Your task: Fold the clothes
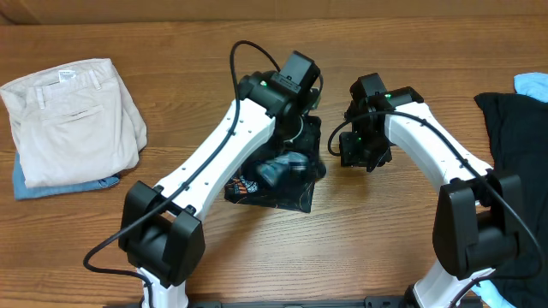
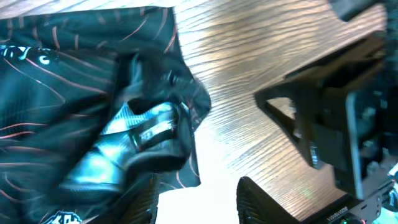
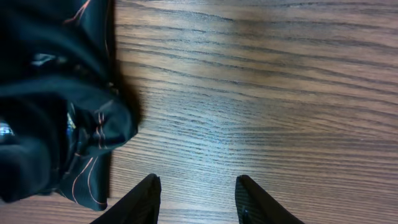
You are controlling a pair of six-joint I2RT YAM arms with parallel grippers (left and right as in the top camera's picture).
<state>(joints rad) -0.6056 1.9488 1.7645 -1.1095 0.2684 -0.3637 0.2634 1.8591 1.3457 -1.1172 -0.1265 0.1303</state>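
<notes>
"Looking down from above, where does the left claw (image 2: pixel 196 200) sit?"

"Directly over the black sports top (image 1: pixel 287 190), which lies bunched on the table (image 1: pixel 360 248) beneath it. Its fingers stand apart, holding nothing. Bare wood shows between them, and a crumpled, glossy fold of the top lies just beside one finger."

"And the right claw (image 3: pixel 199 200)?"

"Near the left one, just off the top's edge. Its fingers are spread too, with only bare table between them. The cloth lies beside it, toward the left claw."

"Anything else?"

"Folded white trousers (image 1: pixel 73 120) lie far out on the left claw's outer side, and a plain black garment (image 1: pixel 514 145) far out on the right claw's."

"What could go wrong from here?"

"The top is heaped in layers, so a pinch might catch several at once and lift a lump rather than one edge. The fabric looks thin and slick, so it might slide out of a shallow grip. And the claws stand close together, so reaching for the same corner might knock them into each other."
</notes>
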